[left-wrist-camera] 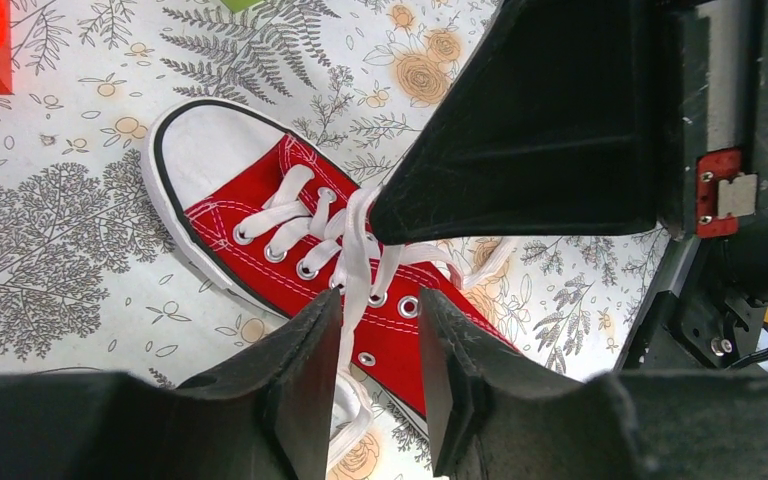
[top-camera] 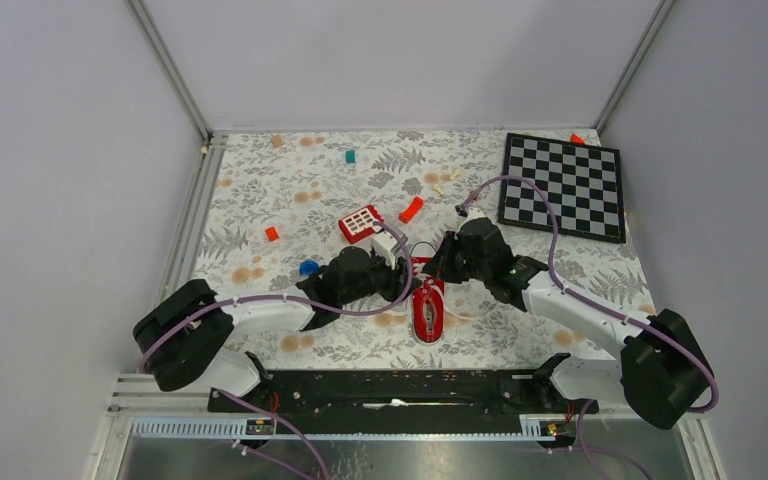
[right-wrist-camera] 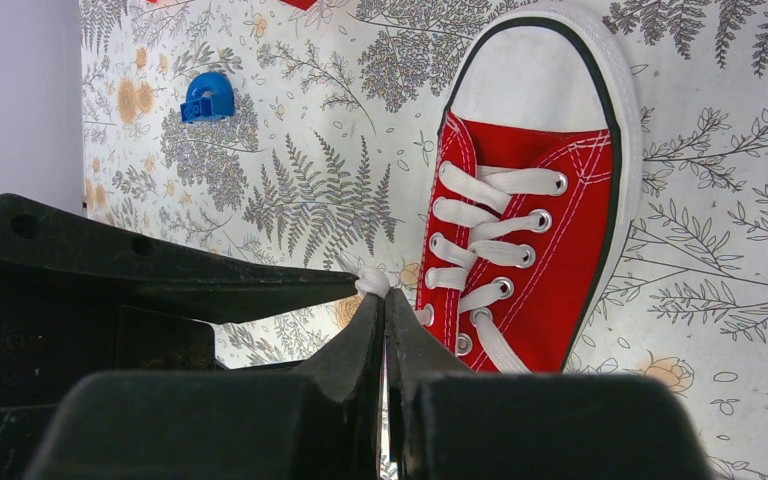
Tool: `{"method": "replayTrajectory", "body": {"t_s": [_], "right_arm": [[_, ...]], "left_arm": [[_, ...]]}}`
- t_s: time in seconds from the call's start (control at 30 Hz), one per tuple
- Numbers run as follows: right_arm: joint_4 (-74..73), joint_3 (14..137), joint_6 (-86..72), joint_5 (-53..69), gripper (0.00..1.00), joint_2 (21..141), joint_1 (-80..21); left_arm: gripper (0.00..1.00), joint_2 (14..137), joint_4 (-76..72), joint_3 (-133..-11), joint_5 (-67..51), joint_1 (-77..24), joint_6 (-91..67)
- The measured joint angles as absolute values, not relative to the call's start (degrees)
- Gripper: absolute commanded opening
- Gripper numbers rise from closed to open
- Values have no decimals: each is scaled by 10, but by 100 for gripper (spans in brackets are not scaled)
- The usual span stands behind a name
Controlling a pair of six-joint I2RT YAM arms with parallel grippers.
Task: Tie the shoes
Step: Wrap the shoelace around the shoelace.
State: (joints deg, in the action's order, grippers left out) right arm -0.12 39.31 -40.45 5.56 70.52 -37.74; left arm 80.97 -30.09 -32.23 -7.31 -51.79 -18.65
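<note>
1. Sneaker [top-camera: 428,312] sits sole-down on the tabletop [top-camera: 260,200], near-centre, just ahead of both arm bases. Both tools meet over its top end.
2. Right tool [right-wrist-camera: 384,300]: clenched on a lace [left-wrist-camera: 352,270]. A white bit pokes out at the tips, and the strand is drawn up off the shoe.
3. Left tool [left-wrist-camera: 380,305]: jaws apart, released. The strand runs through the gap and lies against one finger [left-wrist-camera: 305,370]. It doesn't look pinched.
4. Done: lace is threaded through most visible eyelets [right-wrist-camera: 538,220], with the cross rows lying flat and tidy.
5. Not done: no bow and no loops in any view. The strands converge where the right tool holds them. Can't tell if a first overhand knot exists there, because the tools block it.
6. A slack length lies on the tabletop beside the sneaker, on the far side from the left wrist camera.
7. My read: early stage, strands only being gathered. Still to do:
   - grab the second strand
   - cross and cinch
   - form loops
   - pull the bow tight
8. Risk: the sneaker looks light, so a hard pull on one strand could drag or tip it.
</note>
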Motion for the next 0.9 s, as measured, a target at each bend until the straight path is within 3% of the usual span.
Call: {"method": "replayTrajectory", "body": {"t_s": [0.9], "right_arm": [[-1, 393, -404, 56, 0, 705, -377]], "left_arm": [[31, 872, -364, -322, -91, -521, -213]]}}
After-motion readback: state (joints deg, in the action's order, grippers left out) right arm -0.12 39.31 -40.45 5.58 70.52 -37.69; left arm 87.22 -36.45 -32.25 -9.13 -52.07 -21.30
